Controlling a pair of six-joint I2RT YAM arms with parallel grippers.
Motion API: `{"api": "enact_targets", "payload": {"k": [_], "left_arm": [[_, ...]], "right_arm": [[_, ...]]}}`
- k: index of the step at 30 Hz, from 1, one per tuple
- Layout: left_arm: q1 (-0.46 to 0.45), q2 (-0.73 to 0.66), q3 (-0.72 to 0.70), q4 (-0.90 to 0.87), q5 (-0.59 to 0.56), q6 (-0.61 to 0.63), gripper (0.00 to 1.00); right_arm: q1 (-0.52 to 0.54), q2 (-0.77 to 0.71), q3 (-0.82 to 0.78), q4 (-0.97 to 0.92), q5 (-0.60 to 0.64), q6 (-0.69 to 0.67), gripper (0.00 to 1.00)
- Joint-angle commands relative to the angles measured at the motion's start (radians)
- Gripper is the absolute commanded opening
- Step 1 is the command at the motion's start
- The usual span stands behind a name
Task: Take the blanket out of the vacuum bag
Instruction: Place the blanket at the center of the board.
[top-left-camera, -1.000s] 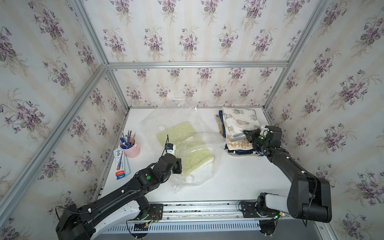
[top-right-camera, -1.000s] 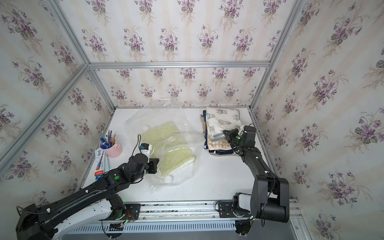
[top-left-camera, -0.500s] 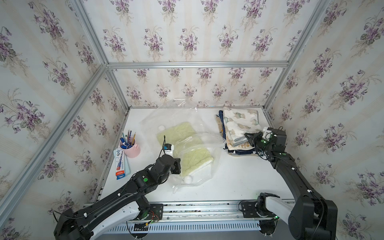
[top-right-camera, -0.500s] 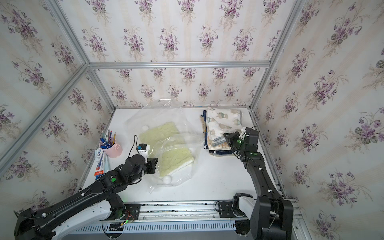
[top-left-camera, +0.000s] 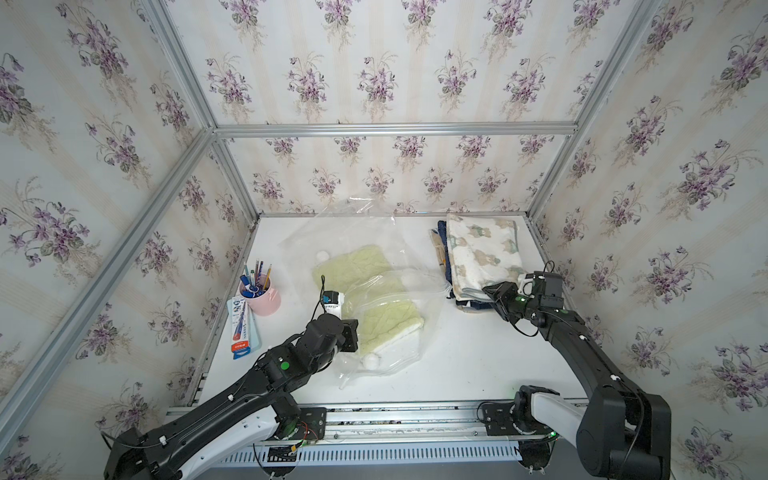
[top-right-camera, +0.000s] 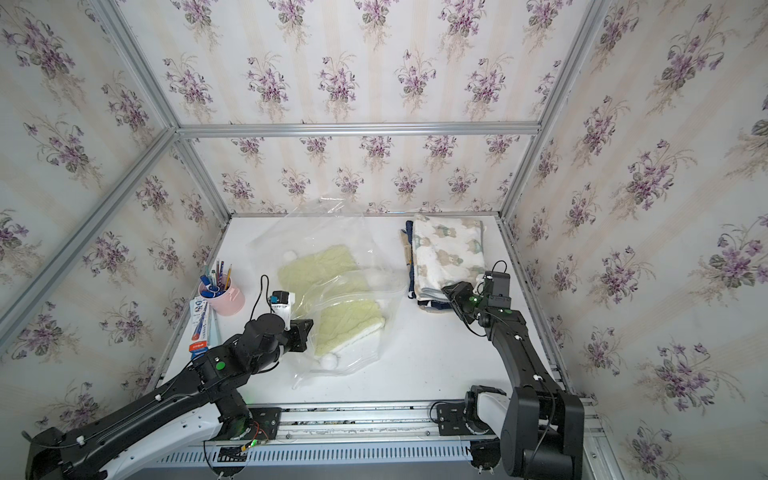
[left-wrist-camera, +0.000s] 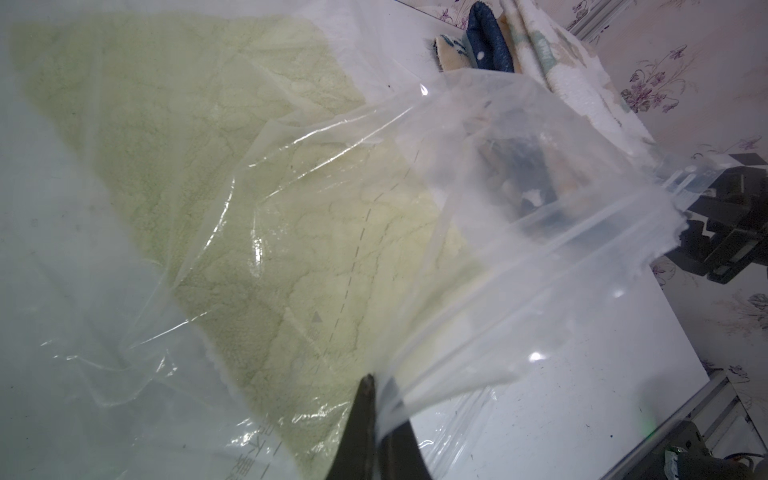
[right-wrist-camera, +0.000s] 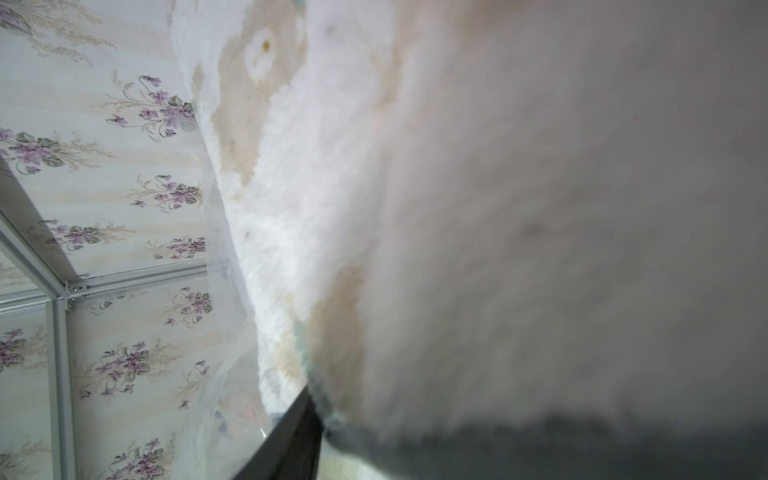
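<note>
Right fingers (right-wrist-camera: 291, 440) shifted at bear blanket (top-left-camera: 482, 253), state unclear; left fingers (left-wrist-camera: 361, 424) clamp vacuum bag (left-wrist-camera: 498, 257); one pink cup (top-left-camera: 266, 301).

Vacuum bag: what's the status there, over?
Left gripper shut on vacuum bag edge. Right gripper at bear-print blanket stack, grip unclear. Green blanket inside bag, not out yet. Nothing in the way.

Vacuum bag (top-left-camera: 419, 291) in the middle of the table (top-left-camera: 457, 361), blanket (top-left-camera: 361, 266) in it, left hand (top-left-camera: 351, 334) at its near-left edge. Folded-blanket stack (top-left-camera: 482, 253) right of the bag, toward the back-right corner, right hand (top-left-camera: 496, 297) at its near edge. Pencil cup (top-left-camera: 266, 297) at the table's left edge, flat box (top-left-camera: 241, 328) just in front.
</note>
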Motion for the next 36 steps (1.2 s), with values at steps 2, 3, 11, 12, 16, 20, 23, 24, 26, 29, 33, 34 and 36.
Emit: {"api": "enact_targets", "payload": {"k": [2,3,11,12,16,20,23,24,26,29,33,34,36], "left_arm": [[0.001,-0.001,-0.005,0.002,0.002,-0.001,0.07],[0.001,-0.002,-0.007,-0.001,0.006,-0.001,0.07],[0.001,-0.021,-0.010,-0.009,0.018,0.010,0.08],[0.001,-0.019,-0.007,-0.012,0.022,0.012,0.08],[0.001,-0.005,0.002,-0.021,0.037,0.018,0.08],[0.001,0.007,0.019,-0.049,0.052,0.023,0.08],[0.001,0.020,0.026,-0.055,0.071,0.030,0.08],[0.001,0.025,0.029,-0.059,0.074,0.033,0.08],[0.001,0.030,0.035,-0.068,0.077,0.042,0.08],[0.001,0.031,0.039,-0.072,0.085,0.055,0.08],[0.001,0.044,0.052,-0.084,0.094,0.065,0.08],[0.002,0.049,0.056,-0.086,0.099,0.065,0.08],[0.001,0.063,0.066,-0.090,0.119,0.068,0.08]], "right_arm": [[0.000,-0.049,0.022,-0.173,0.044,-0.101,0.53],[0.000,-0.075,0.025,-0.199,0.052,-0.106,0.53],[0.002,-0.202,0.162,-0.257,0.022,-0.091,0.46],[0.002,-0.187,0.180,-0.240,0.016,-0.087,0.43],[0.002,-0.090,0.224,-0.170,0.012,-0.085,0.37],[0.001,0.004,0.205,-0.056,0.062,-0.076,0.35],[0.001,0.069,0.152,0.039,0.090,-0.056,0.35],[0.001,0.095,0.133,0.069,0.092,-0.054,0.35],[0.001,0.144,0.111,0.093,0.115,-0.056,0.35],[0.000,0.202,0.095,0.107,0.133,-0.072,0.35],[-0.001,0.217,0.095,0.098,0.132,-0.084,0.36],[-0.002,0.209,0.098,0.088,0.134,-0.084,0.37],[-0.001,0.181,0.116,0.051,0.128,-0.093,0.38]]}}
